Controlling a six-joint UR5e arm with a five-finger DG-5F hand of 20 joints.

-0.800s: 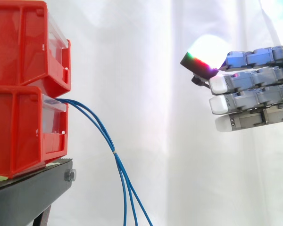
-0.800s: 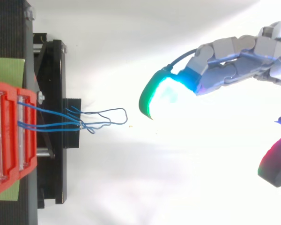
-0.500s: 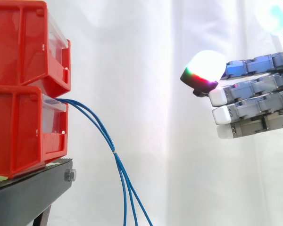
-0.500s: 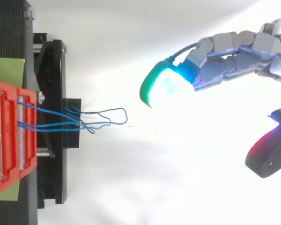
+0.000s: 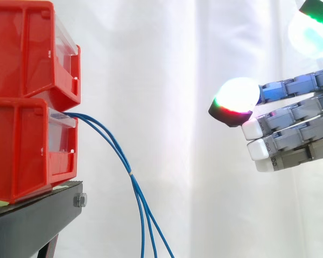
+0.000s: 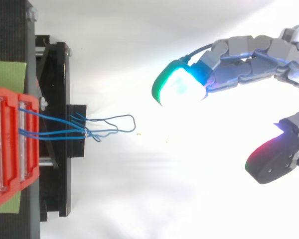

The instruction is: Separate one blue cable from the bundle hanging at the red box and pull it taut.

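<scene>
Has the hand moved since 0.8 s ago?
Yes. In the side view the hand has sunk against the red bins, getting no closer to the cables.

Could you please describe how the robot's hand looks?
The hand is built of blocky grey links. Its fingertips are thick rounded pads: some plain white, one glowing white with a green and red edge on a dark shell, another cyan with a green rim.

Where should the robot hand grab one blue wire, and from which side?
Probably the outermost strand below the tie, where the blue cables fan apart. Come from where the open hand is, opposite the red bin, pinching between thumb and fingers.
</scene>
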